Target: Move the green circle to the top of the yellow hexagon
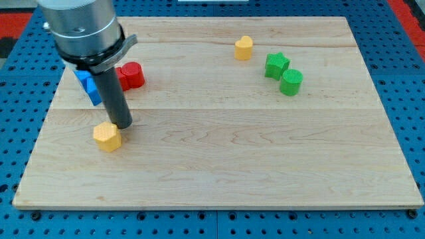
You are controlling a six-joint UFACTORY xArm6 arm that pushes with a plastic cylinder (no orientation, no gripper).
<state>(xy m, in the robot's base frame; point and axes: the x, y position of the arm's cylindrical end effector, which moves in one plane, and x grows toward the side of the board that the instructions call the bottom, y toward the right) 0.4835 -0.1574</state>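
The green circle lies on the wooden board at the view's upper right, touching a green star just above and left of it. The yellow hexagon lies at the view's left, below the middle. My tip rests on the board right beside the hexagon's upper right edge, far to the left of the green circle. A second yellow block sits near the view's top, left of the green star.
A red block and a blue block lie at the view's upper left, partly hidden behind the arm's grey body. The wooden board sits on a blue pegboard surface.
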